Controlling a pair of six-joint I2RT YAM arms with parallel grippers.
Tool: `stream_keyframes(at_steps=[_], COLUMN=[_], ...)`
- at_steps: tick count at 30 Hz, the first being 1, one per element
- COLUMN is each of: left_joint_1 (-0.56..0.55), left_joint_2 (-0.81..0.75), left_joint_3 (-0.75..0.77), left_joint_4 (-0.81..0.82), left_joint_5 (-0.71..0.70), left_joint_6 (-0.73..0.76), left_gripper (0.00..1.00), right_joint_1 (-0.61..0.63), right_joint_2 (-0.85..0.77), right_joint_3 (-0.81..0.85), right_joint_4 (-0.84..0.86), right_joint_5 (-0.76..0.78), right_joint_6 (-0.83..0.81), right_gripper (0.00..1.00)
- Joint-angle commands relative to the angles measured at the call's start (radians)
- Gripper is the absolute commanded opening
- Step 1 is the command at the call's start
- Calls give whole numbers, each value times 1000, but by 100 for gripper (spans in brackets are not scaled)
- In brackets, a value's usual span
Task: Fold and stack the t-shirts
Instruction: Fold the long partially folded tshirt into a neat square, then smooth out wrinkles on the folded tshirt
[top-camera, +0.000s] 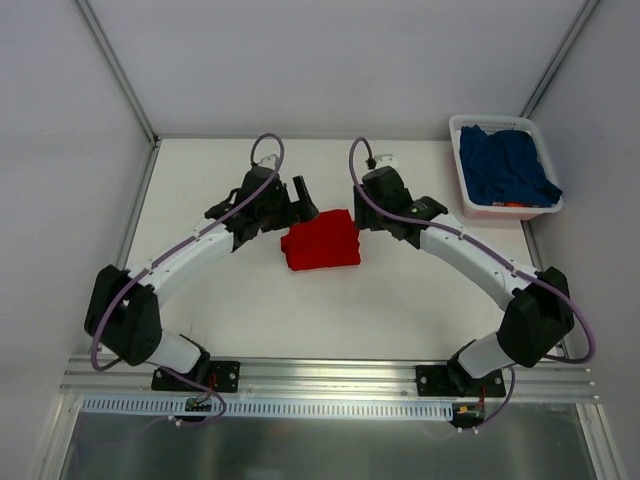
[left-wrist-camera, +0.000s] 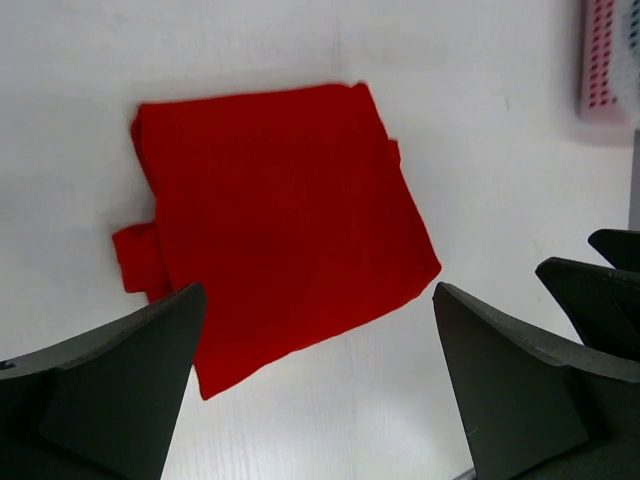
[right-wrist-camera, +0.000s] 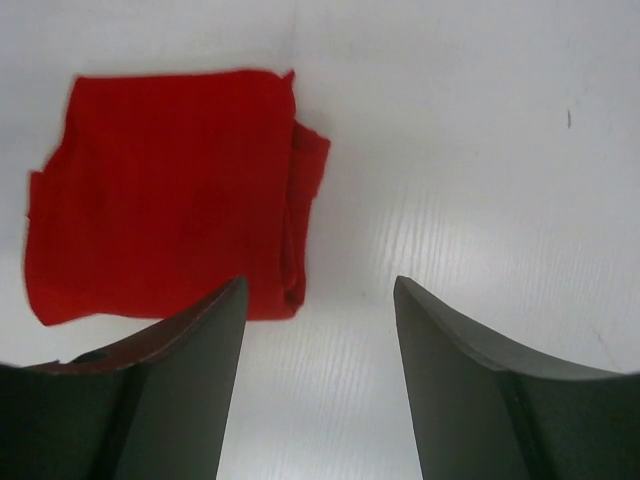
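The red t-shirt lies folded into a small square on the white table, between my two grippers. It also shows in the left wrist view and in the right wrist view. The navy t-shirt lies crumpled in the white basket at the back right. My left gripper is open and empty just left of and above the red shirt. My right gripper is open and empty just right of it. Neither touches the cloth.
The basket's corner shows at the top right of the left wrist view. Metal frame posts rise at the table's back corners. A rail with the arm bases runs along the near edge.
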Motion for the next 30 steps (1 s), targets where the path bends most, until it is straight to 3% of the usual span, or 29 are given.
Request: stream_keyframes(at_steps=[1,5,9,16,25,30], left_joint_1=[-26,-37,-45,-49,-79,-91], left_joint_2=[110,233,293,307,267,417], left_joint_3=[15,-34,-103,-180,-89,-91], left_joint_4=[80,273,532,804,795,1137], left_joint_5=[179,385,501,605,628,699], left_joint_6=[-31,-115,-216,-354,-400,-595], left_gripper=[99,99,99,99,99,99], right_joint_1=[5,2,-15,-54,-68,-73], right_joint_2=[-76,-167,-268,-449,-550,-579], right_joint_3=[-81,-163,-209,-266,-274,-256], right_joint_4=[9,28,25,-8,-54,-79], right_joint_5=[-10,4,12,38,58,77], right_joint_6=[54,68,72,80,80,69], right_gripper=[64,66,66,69,69,70])
